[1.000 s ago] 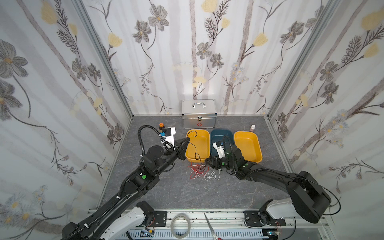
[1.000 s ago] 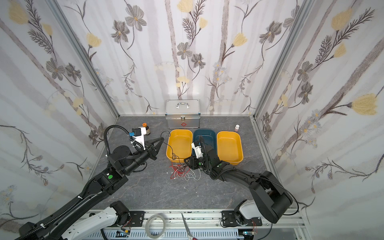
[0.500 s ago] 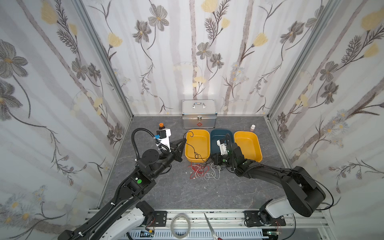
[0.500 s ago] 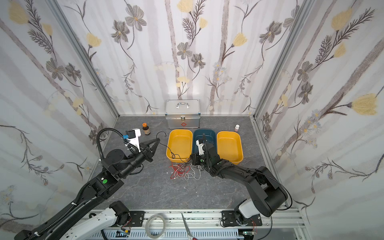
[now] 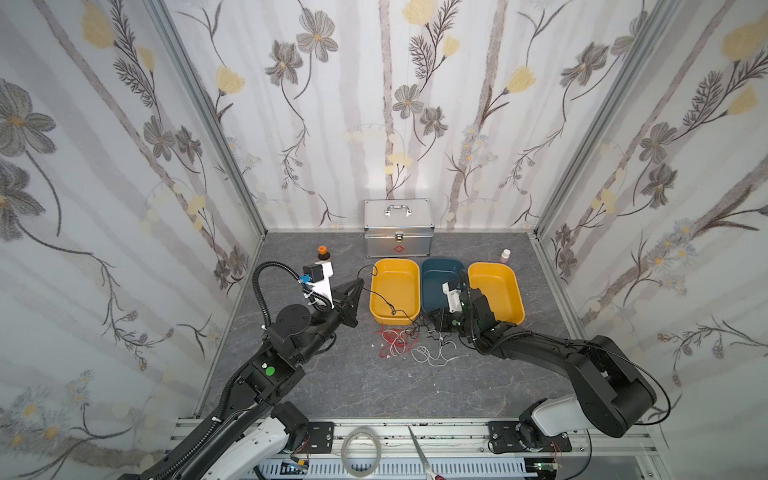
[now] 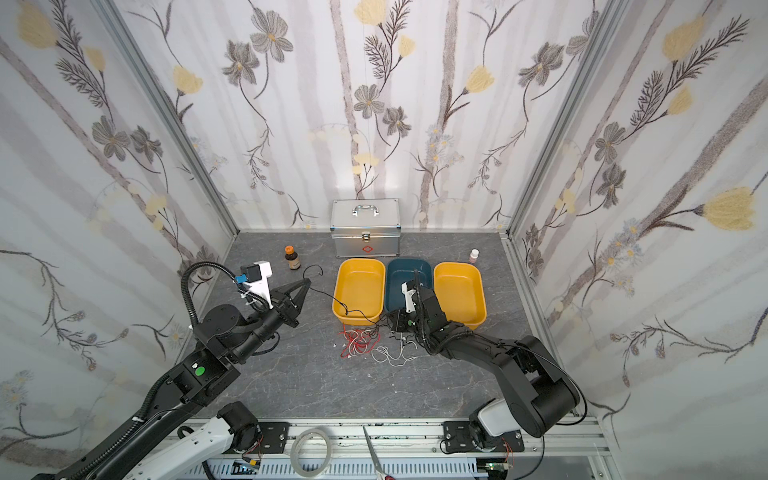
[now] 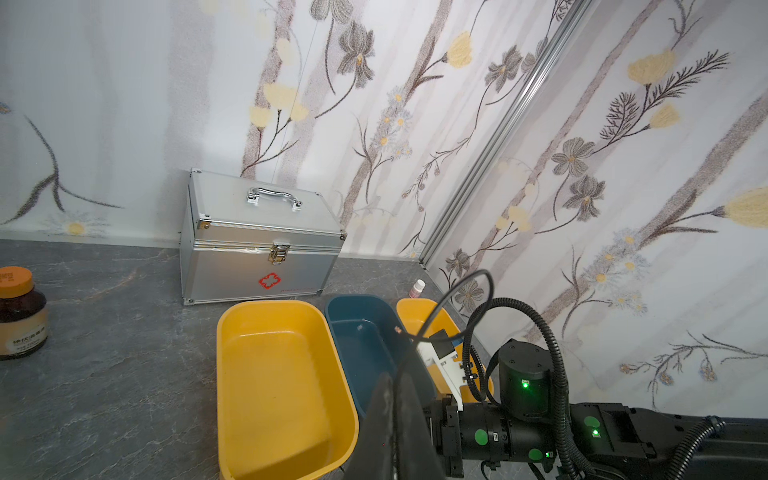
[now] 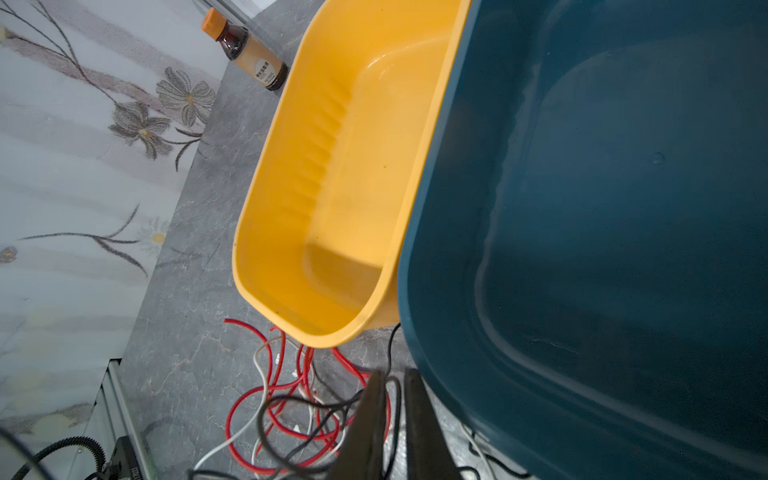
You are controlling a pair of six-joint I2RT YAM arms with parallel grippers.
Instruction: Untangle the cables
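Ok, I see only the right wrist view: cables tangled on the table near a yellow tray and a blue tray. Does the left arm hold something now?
Observer: Yes. The left gripper has its fingers shut on the black cable, above the table, left of the yellow tray.
Operator: Where does this cable go from there?
Observer: In both top views it crosses over that tray's near corner and joins the red cable and the white cable in the pile.
Operator: Is there another tray beside the blue one?
Observer: Yes, a second yellow tray stands on the other side of the blue tray; no cable shows in it.
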